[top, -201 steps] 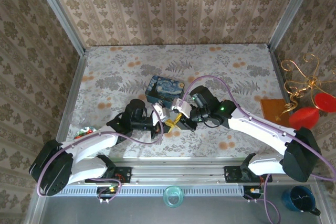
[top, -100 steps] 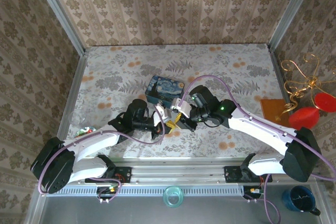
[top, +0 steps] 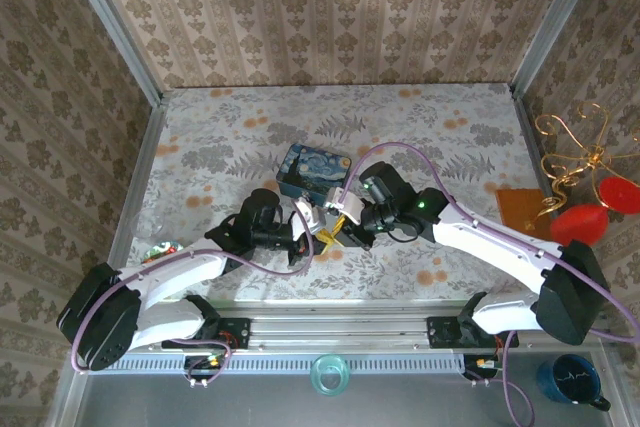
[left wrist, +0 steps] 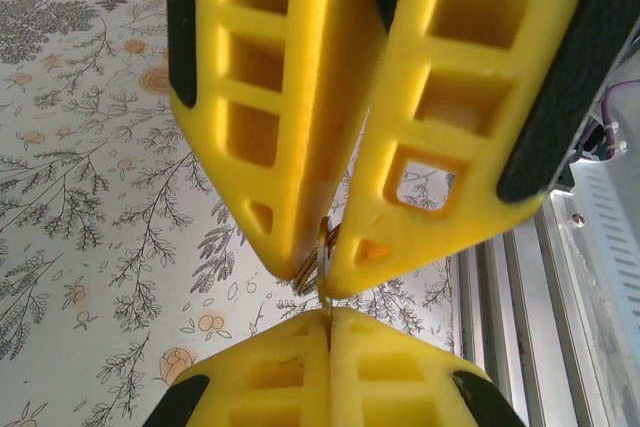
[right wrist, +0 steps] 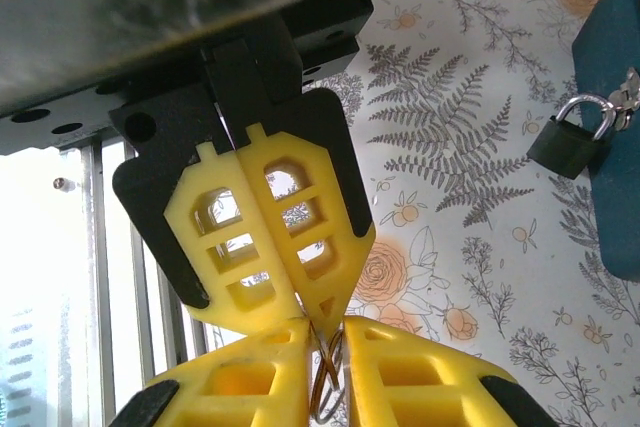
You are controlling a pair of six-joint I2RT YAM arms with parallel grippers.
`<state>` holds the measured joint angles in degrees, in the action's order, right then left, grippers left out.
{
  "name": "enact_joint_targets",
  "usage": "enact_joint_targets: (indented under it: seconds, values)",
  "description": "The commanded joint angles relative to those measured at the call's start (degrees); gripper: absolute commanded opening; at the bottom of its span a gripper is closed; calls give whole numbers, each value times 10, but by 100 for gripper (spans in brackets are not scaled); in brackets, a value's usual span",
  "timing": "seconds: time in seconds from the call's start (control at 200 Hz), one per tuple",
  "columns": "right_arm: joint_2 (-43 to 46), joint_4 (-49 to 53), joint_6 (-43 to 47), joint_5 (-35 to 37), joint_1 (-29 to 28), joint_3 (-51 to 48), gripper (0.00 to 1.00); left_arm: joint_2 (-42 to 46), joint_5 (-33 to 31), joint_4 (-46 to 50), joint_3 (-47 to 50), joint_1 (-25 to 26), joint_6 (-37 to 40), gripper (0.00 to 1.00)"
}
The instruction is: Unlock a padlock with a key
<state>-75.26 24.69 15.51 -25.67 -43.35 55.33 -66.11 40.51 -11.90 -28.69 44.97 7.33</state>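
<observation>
My two grippers meet tip to tip over the floral table, just in front of the blue painted box (top: 313, 169). The left gripper (left wrist: 330, 313) is shut on the thin blade of the key (left wrist: 329, 299). The right gripper (right wrist: 328, 335) is part open around the key's wire ring (right wrist: 330, 387), which also shows as the ring (left wrist: 318, 259) between the right gripper's fingers (left wrist: 300, 147). The padlock (right wrist: 565, 139), dark-bodied with a silvery shackle, lies on the table against the blue box (right wrist: 610, 127), apart from both grippers. From above, the left gripper (top: 312, 240) and right gripper (top: 333, 231) touch.
A metal rail (top: 330, 327) runs along the table's near edge. Off the table's right side stand a gold wire ornament (top: 575, 147), red pieces (top: 580, 222) and an orange mat (top: 520, 212). A glass cup (top: 330, 375) and a blue mug (top: 570, 379) sit below the rail.
Both grippers stay joined at the key; their meeting point has hardly shifted.
</observation>
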Motion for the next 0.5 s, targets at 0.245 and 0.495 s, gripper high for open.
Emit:
enact_joint_targets:
  seconds: [0.245, 0.495]
  values:
    - [-3, 20, 10, -4, 1, 21, 10, 5, 17, 3, -15, 3, 11, 0]
    - [23, -4, -12, -4, 10, 8, 0, 11, -1, 2, -14, 1, 9, 3]
